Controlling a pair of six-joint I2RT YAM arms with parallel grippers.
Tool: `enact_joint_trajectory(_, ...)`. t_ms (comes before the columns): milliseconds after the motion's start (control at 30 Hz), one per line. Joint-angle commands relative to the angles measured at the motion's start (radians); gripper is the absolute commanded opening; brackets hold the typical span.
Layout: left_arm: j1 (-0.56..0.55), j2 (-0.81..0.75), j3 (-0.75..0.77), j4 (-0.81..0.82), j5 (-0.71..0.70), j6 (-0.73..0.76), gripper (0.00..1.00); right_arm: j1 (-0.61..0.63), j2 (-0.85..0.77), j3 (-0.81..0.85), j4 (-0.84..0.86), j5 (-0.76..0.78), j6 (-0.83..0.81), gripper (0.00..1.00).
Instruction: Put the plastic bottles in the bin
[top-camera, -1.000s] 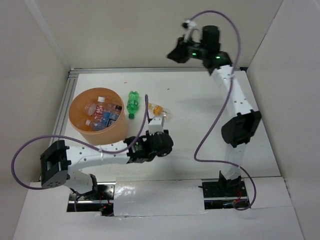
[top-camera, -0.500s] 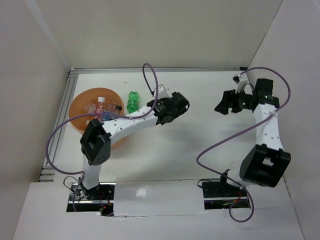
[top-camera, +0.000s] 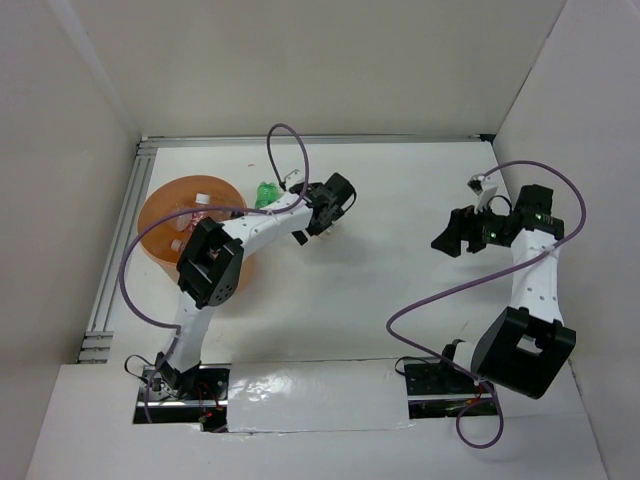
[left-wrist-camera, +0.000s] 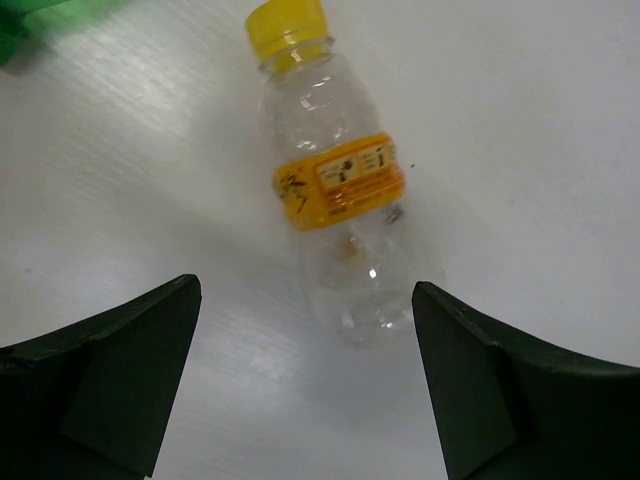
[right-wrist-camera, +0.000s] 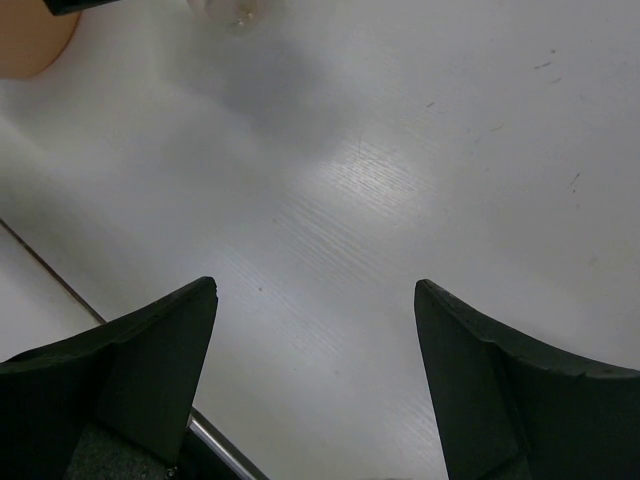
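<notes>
Jaws spread wide, your left gripper (left-wrist-camera: 305, 290) hangs over the yellow-capped bottle (left-wrist-camera: 338, 190) lying on the table (left-wrist-camera: 530, 120), outside the bin (top-camera: 152, 218); right gripper (right-wrist-camera: 315, 290) open, empty. Close off-centre and the round bottle could roll away.

Counter (left-wrist-camera: 520, 120): white, smooth, with a faint fine grain and a soft sheen under the light.
Clear plastic bottle with yellow cap (left-wrist-camera: 340, 210): glossy, transparent, ribbed plastic; shiny orange label film; smooth plastic cap.
Round orange bin (top-camera: 155, 215): opaque matt plastic.
Green bottle (top-camera: 265, 193): translucent plastic.
Left tool (left-wrist-camera: 305, 290): fingers (left-wrist-camera: 110, 380) of dark matt plastic.
Right tool (right-wrist-camera: 315, 290): same dark matt finish.
Rail (top-camera: 115, 250), left counter edge: bare silvery metal.
</notes>
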Motion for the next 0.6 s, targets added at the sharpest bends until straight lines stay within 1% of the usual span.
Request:
enact_joint_trajectory(0,0.020,0.069,0.084,0.047,0.025,0.052,1.00,-0.004,-0.011,-0.017,-0.037,-0.036,-0.032,0.86)
enact_joint_trajectory(167,0.049,0.142,0.121,0.079,0.088,0.084,1.00,-0.004,-0.011,-0.039,-0.046,-0.036,-0.064,0.86)
enact_joint_trajectory(233,0.058,0.175,0.134,0.079,0.120,0.095,1.00,0.018,-0.011,-0.049,-0.056,-0.025,-0.073,0.86)
enact_joint_trajectory(267,0.058,0.175,0.134,0.079,0.131,0.095,0.98,0.018,-0.011,-0.049,-0.056,-0.016,-0.098,0.86)
enact_joint_trajectory(300,0.058,0.184,0.134,0.079,0.143,0.095,0.93,0.018,-0.002,-0.049,-0.071,-0.016,-0.113,0.86)
enact_joint_trajectory(333,0.058,0.184,0.106,0.079,0.154,0.095,0.86,0.028,-0.002,-0.049,-0.091,-0.027,-0.130,0.86)
enact_joint_trajectory(367,0.058,0.173,0.092,0.091,0.165,0.095,0.62,0.029,-0.002,-0.049,-0.091,-0.027,-0.151,0.86)
enact_joint_trajectory(400,0.058,0.164,0.075,0.105,0.165,0.095,0.50,0.029,-0.002,-0.060,-0.091,-0.036,-0.152,0.85)
enact_joint_trajectory(433,0.058,0.150,0.039,0.125,0.174,0.112,0.41,0.041,-0.002,-0.060,-0.100,-0.036,-0.161,0.84)
enact_joint_trajectory(500,0.058,0.103,0.017,0.160,0.183,0.164,0.29,0.053,-0.002,-0.060,-0.100,-0.047,-0.161,0.81)
enact_joint_trajectory(533,0.049,0.086,0.017,0.195,0.183,0.196,0.20,0.073,-0.002,-0.071,-0.090,-0.047,-0.161,0.76)
enact_joint_trajectory(567,0.036,0.069,0.031,0.211,0.183,0.234,0.17,0.073,-0.002,-0.071,-0.089,-0.047,-0.161,0.73)
